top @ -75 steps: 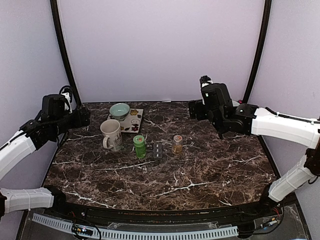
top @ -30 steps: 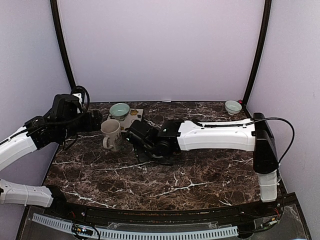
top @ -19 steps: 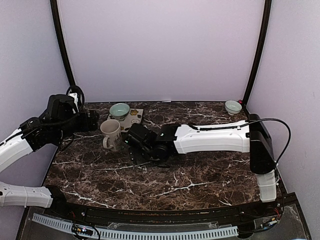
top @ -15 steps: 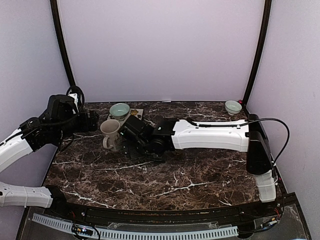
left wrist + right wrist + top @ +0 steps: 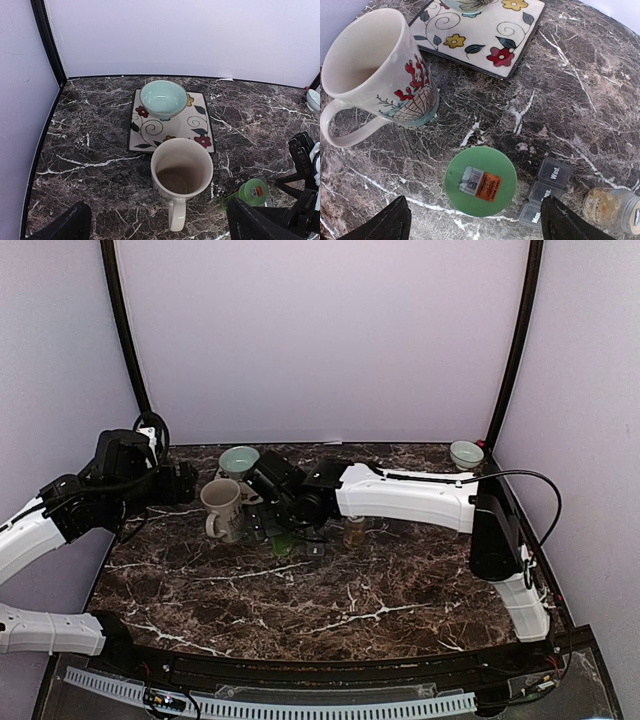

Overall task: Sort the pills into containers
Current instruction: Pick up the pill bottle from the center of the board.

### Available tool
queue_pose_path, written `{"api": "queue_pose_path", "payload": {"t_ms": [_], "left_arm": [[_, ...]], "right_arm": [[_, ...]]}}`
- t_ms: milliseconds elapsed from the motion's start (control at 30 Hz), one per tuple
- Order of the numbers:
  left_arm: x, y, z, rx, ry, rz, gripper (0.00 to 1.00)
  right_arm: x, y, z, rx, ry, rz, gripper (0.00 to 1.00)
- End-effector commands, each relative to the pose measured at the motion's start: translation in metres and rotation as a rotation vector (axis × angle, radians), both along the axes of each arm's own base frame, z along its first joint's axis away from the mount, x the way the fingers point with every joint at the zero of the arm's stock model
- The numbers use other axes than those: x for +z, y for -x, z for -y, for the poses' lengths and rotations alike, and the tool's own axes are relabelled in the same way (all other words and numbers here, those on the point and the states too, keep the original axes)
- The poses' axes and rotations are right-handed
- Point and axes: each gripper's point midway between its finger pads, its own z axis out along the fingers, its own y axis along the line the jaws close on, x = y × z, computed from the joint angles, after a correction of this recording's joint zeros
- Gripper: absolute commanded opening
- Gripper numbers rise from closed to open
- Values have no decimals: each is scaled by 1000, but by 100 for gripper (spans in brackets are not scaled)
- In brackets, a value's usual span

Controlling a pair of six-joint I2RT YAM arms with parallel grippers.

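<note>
**White shells, black joints**

The left arm (image 5: 30,535) and right arm (image 5: 405,498) both wear glossy white shells, broken by boxy black joint housings. A thin black cable (image 5: 520,473) loops off the right arm. The left gripper (image 5: 159,215) and right gripper (image 5: 475,215) have matte black, wedge-shaped fingers.

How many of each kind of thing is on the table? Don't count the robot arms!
Mug: 1
Bowls: 2 (teal bowl, corner bowl)
Flowered plate: 1
Jars: 2 (green-topped jar, little clear jar)
Pill box: 1
Total: 7
</note>
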Motion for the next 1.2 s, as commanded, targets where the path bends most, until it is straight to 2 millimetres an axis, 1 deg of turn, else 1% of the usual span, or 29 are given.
{"api": "queue_pose_path", "payload": {"t_ms": [0,67,367,633,733,900,967,1033,1167], "left_arm": [[10,-5,3,0,-2,30,97],[10,-7,4,2,-4,30,97],[8,-12,7,4,-12,36,97],[6,-14,8,0,-14,37,97],[5,-14,9,-3,-14,36,97],[3,-14,10,-8,-20,34,97],[2,-14,10,-9,-21,34,97],[1,-14,9,-10,-24,33,98],[-2,-13,9,-11,-25,28,98]], "right_arm": [[3,-6,-8,41,-11,-8,91],[-1,-10,-9,49,-12,-18,91],[-17,-13,-13,83,-2,-62,90],[-27,-19,-10,80,15,-72,82],[-28,-21,-9,77,18,-70,78],[-30,-23,-10,82,22,-67,67],[-32,-24,-10,83,26,-67,61],[-34,-24,-11,87,31,-71,53],[-36,-24,-12,89,33,-76,30]]}}
